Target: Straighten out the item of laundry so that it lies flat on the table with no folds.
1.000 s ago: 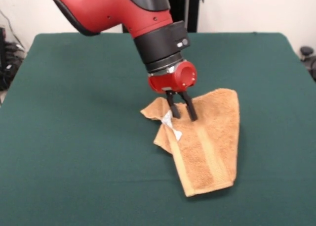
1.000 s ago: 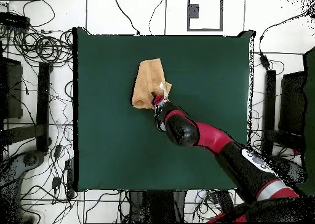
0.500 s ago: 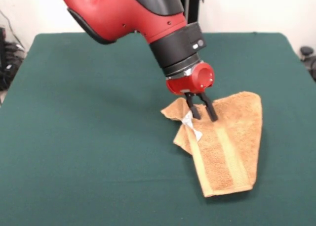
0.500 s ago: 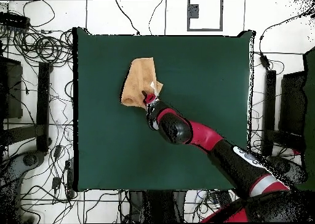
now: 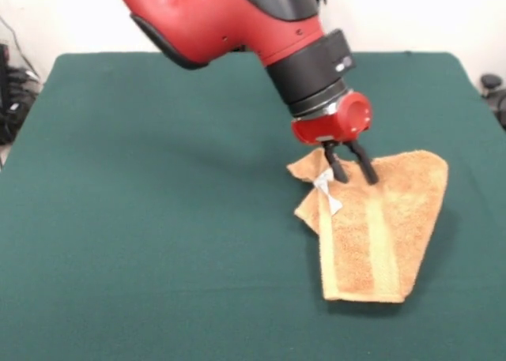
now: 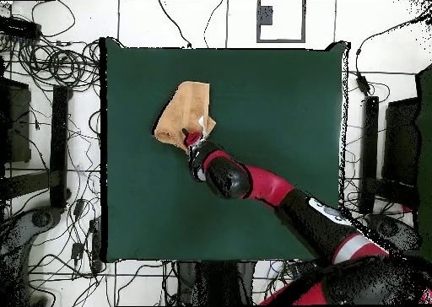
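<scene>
The tan-orange towel (image 5: 383,235) lies on the green table (image 5: 158,179) at the right of the front view, tapering toward the near edge. Its left corner is folded over, and the white tag (image 5: 325,189) shows there. A woven band runs lengthwise down the towel. My gripper (image 5: 353,174) comes down at a slant onto the towel's far edge, and its two black fingers (image 5: 337,170) pinch the cloth beside the fold. In the overhead view the towel (image 6: 181,110) sits in the table's upper left part, with the gripper (image 6: 189,140) at its lower edge.
The table (image 6: 278,93) stretches wide on all sides of the towel. Cables and dark equipment (image 6: 51,67) lie on the floor around it. The red arm (image 6: 253,181) crosses the table's lower right part.
The gripper has dragged the towel to the right in the front view, left in the overhead view. The towel has also turned a little. The fingers keep the same hold.
</scene>
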`<state>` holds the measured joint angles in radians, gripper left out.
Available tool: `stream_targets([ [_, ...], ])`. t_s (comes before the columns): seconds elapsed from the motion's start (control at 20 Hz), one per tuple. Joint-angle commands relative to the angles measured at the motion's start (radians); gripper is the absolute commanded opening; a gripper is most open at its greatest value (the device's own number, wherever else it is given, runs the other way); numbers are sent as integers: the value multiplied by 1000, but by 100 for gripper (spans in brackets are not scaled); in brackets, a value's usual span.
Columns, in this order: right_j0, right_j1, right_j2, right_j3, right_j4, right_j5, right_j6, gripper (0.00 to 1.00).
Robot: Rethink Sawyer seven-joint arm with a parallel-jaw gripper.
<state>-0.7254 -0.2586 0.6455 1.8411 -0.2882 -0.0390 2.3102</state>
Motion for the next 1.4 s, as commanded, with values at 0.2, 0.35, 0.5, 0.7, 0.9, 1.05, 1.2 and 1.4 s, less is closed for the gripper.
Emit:
stream_targets([
  [0.2,202,-169,-157,99,-33,205,-4,100],
  [0.35,182,-156,-155,86,-44,216,-24,100],
  [0.5,167,-133,-149,69,-47,227,-28,100],
  [0.7,164,-118,-150,44,-53,238,-30,100],
  [0.9,156,-112,-151,29,-58,248,-36,100],
  [1.05,151,-109,-150,24,-59,251,-41,100],
  [1.2,150,-102,-155,4,-62,260,-51,100],
  [1.4,164,-104,-173,-15,-69,257,-55,100],
])
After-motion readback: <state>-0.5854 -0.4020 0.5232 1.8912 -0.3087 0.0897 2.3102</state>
